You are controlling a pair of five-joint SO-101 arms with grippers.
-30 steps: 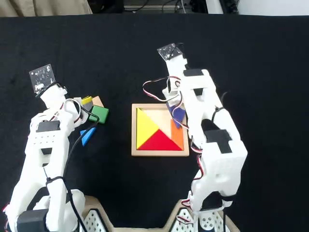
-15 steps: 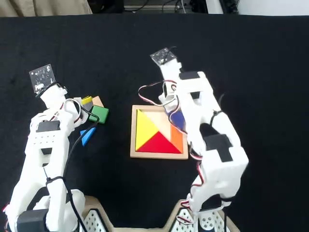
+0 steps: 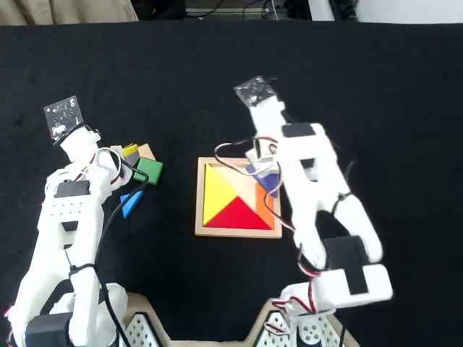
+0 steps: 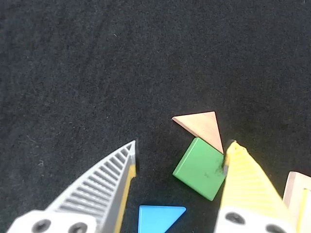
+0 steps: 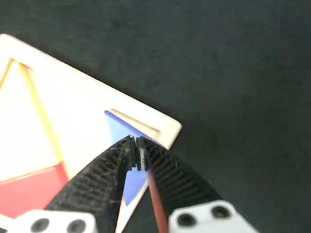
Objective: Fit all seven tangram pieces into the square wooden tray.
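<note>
The blue wooden tangram piece [image 5: 115, 127] sat loose beneath the right gripper's closed tips at the square wooden tray's [image 5: 167, 128] corner. Insertion seemed underway; next, it probably needed seating flat.

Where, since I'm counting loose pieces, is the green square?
In the high view the green square lies left of the tray, outside it, touching the tan triangle, with the blue triangle close by.
</note>
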